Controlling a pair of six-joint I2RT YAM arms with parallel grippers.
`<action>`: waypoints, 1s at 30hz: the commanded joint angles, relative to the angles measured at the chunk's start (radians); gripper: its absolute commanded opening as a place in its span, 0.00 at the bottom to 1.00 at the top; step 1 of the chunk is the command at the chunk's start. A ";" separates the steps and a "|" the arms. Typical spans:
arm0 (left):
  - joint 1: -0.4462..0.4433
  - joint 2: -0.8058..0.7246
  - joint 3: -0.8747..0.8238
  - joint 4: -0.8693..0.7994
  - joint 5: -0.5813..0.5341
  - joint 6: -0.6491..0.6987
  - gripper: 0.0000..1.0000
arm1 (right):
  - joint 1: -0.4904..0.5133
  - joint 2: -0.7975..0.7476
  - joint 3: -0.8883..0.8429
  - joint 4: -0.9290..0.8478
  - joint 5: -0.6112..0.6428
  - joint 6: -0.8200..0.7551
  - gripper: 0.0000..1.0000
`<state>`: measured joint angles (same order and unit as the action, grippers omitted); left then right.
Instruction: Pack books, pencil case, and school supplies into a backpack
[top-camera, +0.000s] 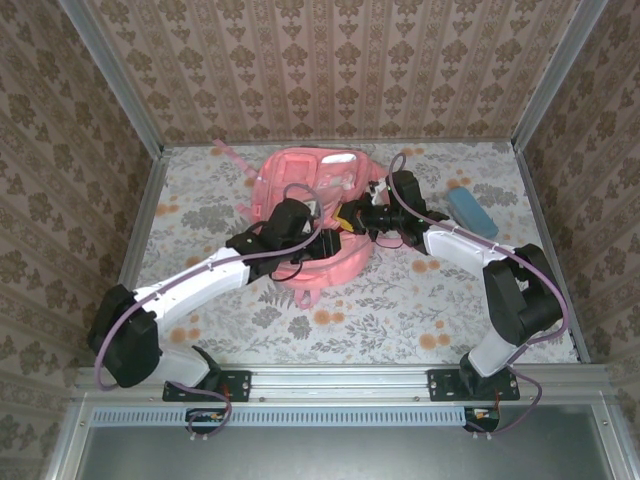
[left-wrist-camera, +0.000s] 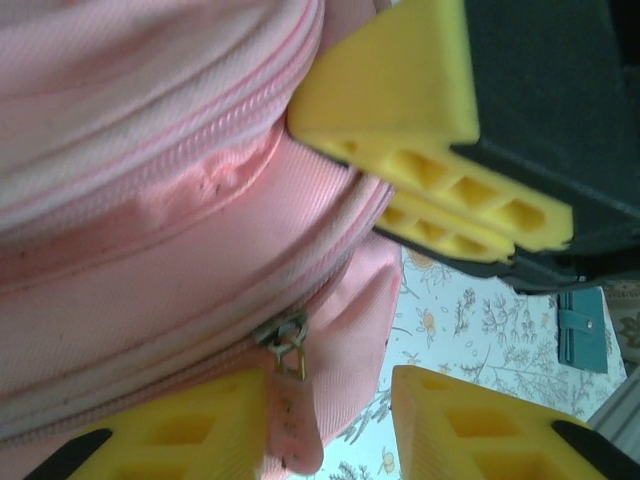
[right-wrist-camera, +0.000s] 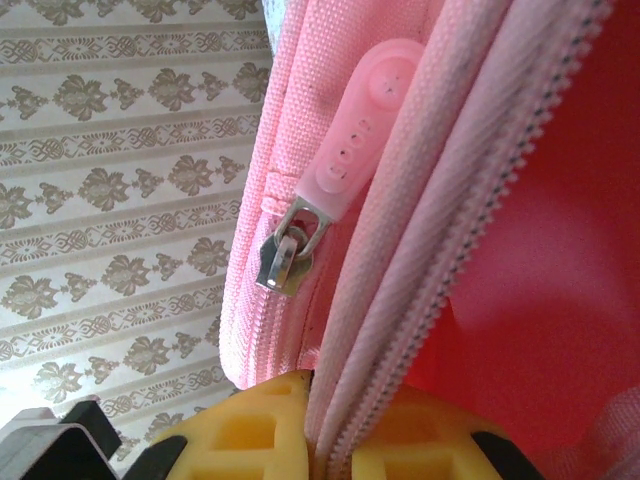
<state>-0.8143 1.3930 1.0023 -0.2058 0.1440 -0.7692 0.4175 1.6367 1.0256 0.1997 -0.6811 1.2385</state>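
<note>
Fabric of the woven pink backpack (top-camera: 320, 170) sits pinched in the right gripper (right-wrist-camera: 322, 400). Left gripper (left-wrist-camera: 328, 405) gapes around a rounded, rubbery zip pull (left-wrist-camera: 292, 432).

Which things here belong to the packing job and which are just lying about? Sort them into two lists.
Belong to the job:
- backpack, pink, in the middle of the table
- pencil case, light blue, lying to the right of the backpack, not yet packed

Just there:
- the table's flowered cover
- patterned walls
</note>
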 joint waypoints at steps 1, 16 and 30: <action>-0.012 0.017 0.045 -0.061 -0.057 0.014 0.33 | 0.018 -0.020 0.013 0.078 -0.043 0.000 0.08; -0.030 0.049 0.085 -0.147 -0.109 0.058 0.40 | 0.019 -0.029 0.019 0.040 -0.025 -0.022 0.08; -0.037 0.027 0.089 -0.227 -0.190 0.098 0.04 | 0.005 -0.066 0.006 -0.057 0.049 -0.080 0.04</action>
<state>-0.8501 1.4513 1.0828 -0.3870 0.0097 -0.6971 0.4236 1.6302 1.0256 0.1444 -0.6510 1.2037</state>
